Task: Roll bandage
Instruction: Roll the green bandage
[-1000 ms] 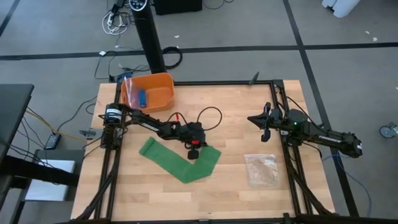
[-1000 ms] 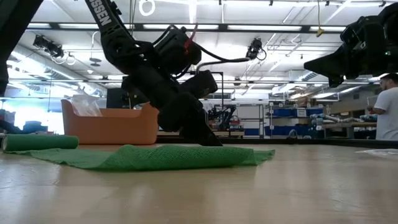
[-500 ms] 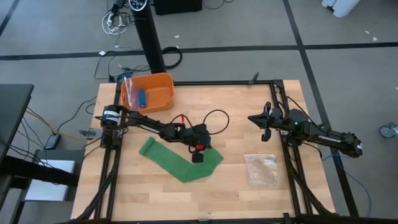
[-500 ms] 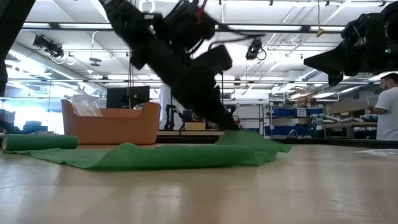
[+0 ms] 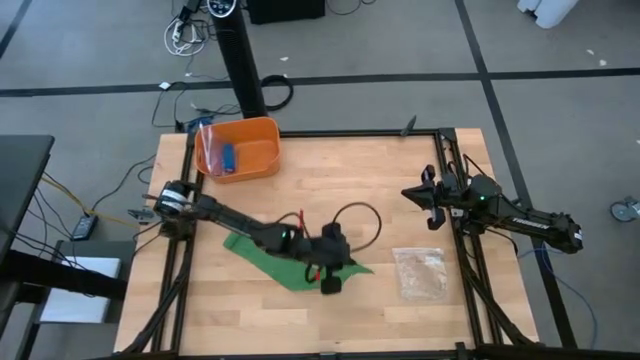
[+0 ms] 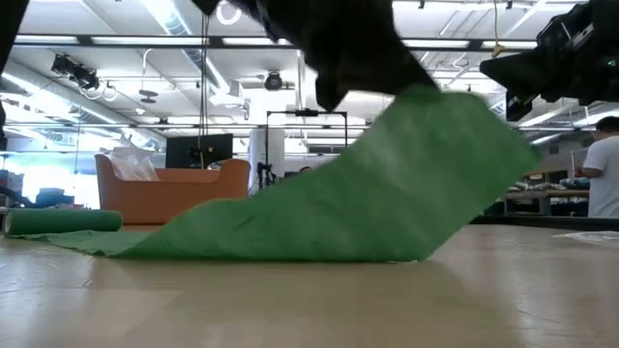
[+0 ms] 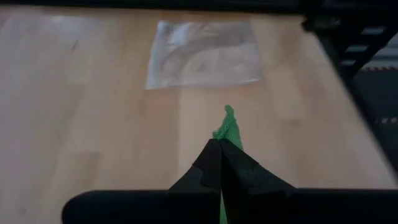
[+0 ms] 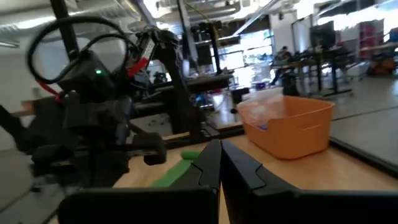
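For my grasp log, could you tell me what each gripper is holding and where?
The left gripper pinches the bandage at its free end, lifted off the table. The right gripper holds nothing.

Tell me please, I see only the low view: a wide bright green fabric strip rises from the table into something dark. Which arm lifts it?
Observer: The left arm. In the left wrist view, the left gripper is shut on a thin end of the bright green fabric bandage.
Operator: Where is the rest of the strip?
Observer: In the high view it lies flat on the wooden table, running back toward the table's left side.
Operator: And the right arm?
Observer: The right gripper waits, shut, at the table's right side, apart from the bandage.
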`<state>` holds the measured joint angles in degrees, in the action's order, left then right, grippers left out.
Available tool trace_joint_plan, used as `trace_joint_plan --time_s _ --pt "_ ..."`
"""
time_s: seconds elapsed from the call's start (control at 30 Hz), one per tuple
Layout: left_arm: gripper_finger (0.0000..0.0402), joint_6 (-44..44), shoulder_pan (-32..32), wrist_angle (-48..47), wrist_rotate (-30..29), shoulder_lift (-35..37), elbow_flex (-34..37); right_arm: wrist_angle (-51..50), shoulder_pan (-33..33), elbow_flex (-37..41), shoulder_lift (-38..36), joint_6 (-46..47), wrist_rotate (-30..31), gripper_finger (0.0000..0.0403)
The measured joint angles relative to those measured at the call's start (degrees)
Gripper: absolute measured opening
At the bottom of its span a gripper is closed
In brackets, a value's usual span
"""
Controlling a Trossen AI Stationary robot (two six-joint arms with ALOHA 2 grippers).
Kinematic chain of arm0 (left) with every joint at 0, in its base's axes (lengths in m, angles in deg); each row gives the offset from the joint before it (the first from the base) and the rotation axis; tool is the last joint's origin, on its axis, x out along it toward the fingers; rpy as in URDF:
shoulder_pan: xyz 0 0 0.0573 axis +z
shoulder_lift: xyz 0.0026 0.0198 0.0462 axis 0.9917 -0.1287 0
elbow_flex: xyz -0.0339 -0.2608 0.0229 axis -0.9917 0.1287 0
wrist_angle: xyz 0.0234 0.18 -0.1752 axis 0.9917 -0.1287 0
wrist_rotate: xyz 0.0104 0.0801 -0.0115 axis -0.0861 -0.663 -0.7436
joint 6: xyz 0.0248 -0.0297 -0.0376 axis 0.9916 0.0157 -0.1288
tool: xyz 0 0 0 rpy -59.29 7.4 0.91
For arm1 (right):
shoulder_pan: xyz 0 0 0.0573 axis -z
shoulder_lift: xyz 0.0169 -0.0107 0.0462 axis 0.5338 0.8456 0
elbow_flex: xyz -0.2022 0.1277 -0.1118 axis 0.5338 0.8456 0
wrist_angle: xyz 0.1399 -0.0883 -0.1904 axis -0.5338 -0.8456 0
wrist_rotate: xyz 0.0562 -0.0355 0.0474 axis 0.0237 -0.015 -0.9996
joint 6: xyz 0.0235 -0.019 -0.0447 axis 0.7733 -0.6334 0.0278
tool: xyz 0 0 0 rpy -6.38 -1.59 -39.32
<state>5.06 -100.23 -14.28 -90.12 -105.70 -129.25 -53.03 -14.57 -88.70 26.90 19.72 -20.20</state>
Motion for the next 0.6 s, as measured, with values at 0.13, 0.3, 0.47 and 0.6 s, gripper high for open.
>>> trace_joint_plan --time_s 0.13,0.3,0.47,0.6 --pt "0.0 -4.7 -5.1 2.4 -3.9 0.0 -0.6 0.2 0.0 -0.1 0.0 2.3 -2.0 0.0008" --pt "0.0 -10.0 -10.0 5.9 -9.5 -0.8 -0.5 0.2 0.0 -0.1 0.0 3.3 -3.5 0.0008" --pt "0.0 -12.4 -13.7 11.9 -12.3 -4.0 -0.4 0.0 0.0 -0.2 0.0 3.4 -3.6 0.0008" --pt "0.0 -14.8 -15.3 17.4 -14.1 -7.9 -0.4 -0.3 0.0 -0.2 0.0 3.4 -3.6 0.0008"
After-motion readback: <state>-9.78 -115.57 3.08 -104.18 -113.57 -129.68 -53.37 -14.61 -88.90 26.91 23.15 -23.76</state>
